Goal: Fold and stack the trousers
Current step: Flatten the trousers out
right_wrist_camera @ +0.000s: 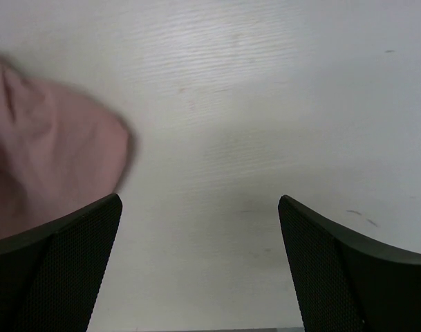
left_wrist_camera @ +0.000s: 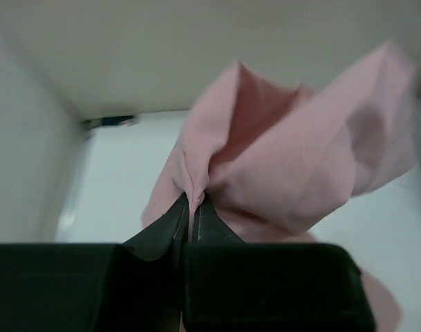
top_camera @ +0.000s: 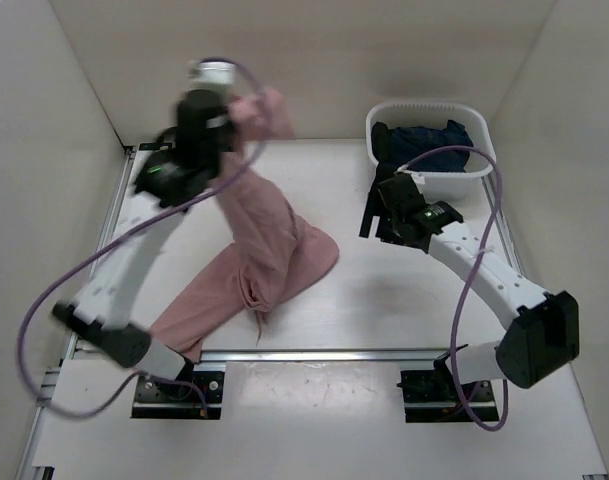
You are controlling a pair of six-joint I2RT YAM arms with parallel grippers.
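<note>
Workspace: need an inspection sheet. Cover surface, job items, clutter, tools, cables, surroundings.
Surface: white table, no spills or marks of note.
Job's things: pink trousers, one end lifted high at far left, the rest draped down and trailing on the table toward the near left; not folded.
Clutter: white basket at far right, dark clothes inside.
Grippers: left tool shut on the trousers, raised; right tool open and empty, low over the table beside the fabric's edge.
Cables: purple cables loop loosely along both arms; none seen snagged.
Surroundings: plain beige walls on three sides; nothing else seen.
</note>
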